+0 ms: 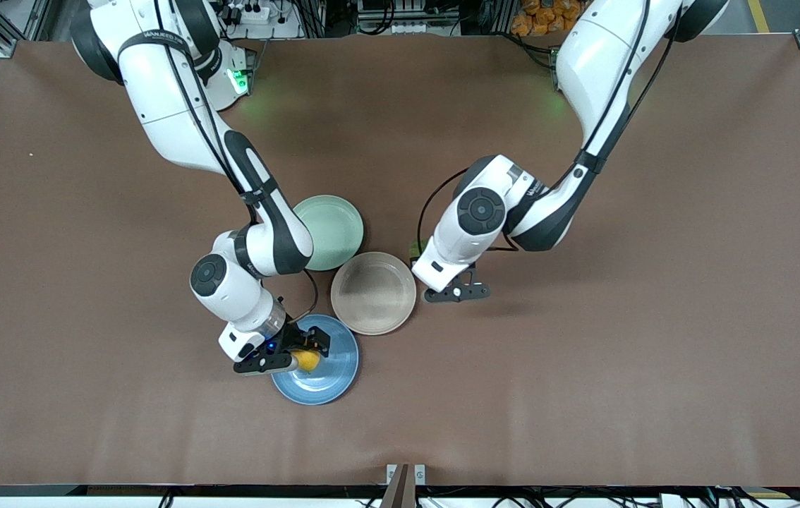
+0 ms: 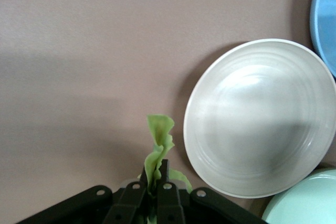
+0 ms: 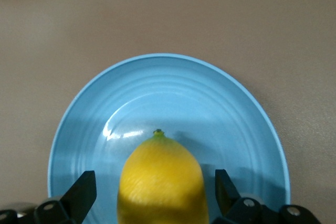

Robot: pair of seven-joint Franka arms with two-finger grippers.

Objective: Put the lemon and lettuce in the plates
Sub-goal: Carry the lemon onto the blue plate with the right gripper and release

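So, the brown tabletop point(image 1: 89, 317) is taken up by three plates bunched mid-table, and the beige plate point(image 1: 373, 293) is used as the landmark from here on. A mint green plate point(image 1: 331, 231) is touching it, farther from the front camera and toward the right arm's end. The blue plate point(image 1: 322, 370) is touching it too, nearer the front camera.

The right end effector point(image 1: 287, 356) is parked low over the blue plate, fingers spread wide, with the lemon point(image 3: 160, 179) sat between them. No contact with the pads can be made out, so it looks released onto the blue plate, stem tip pointed away from the wrist.

The left end effector point(image 1: 458, 291) is held just beside the beige plate, toward the left arm's end, clamped shut on the lettuce point(image 2: 158, 153), whose long axis hangs straight out of the fingers. A short sideways shift toward the beige plate is probably all that's needed before letting go.
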